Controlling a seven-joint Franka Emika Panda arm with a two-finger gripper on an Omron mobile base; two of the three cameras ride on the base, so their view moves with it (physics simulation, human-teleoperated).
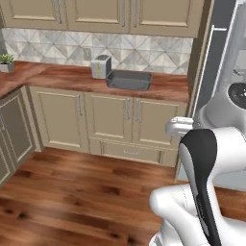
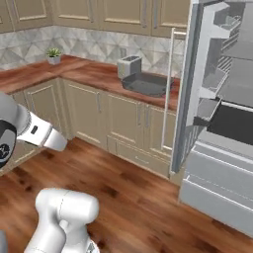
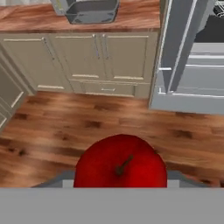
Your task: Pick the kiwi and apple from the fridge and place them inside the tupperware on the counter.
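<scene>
The gripper is clamped on the apple (image 3: 120, 162), the red ball sitting right in front of the hand camera with its stem facing us, and the fingers themselves are visible on either side of the fruit. It hangs above the wooden floor (image 3: 87, 122), well short of the bench (image 1: 72, 77). Ahead on that bench sits the tupperware (image 1: 129, 79), dark grey, just beside the silver toaster (image 1: 101, 66), and it looks empty from here. The fridge (image 2: 222, 123) stands open on the right, its door (image 2: 185, 89) swung out towards the cabinets.

The risk now, I'd say: a round, glossy fruit on two small tips could roll out on a fast swing, and it would drop to the floor, far from the tray. A release too near the toaster side could also land it on the rim.

The hand view gives us the apple and the grip; the base views give the tray's place beside the toaster and the shelves inside the fridge. No kiwi to be made out on those shelves
</scene>
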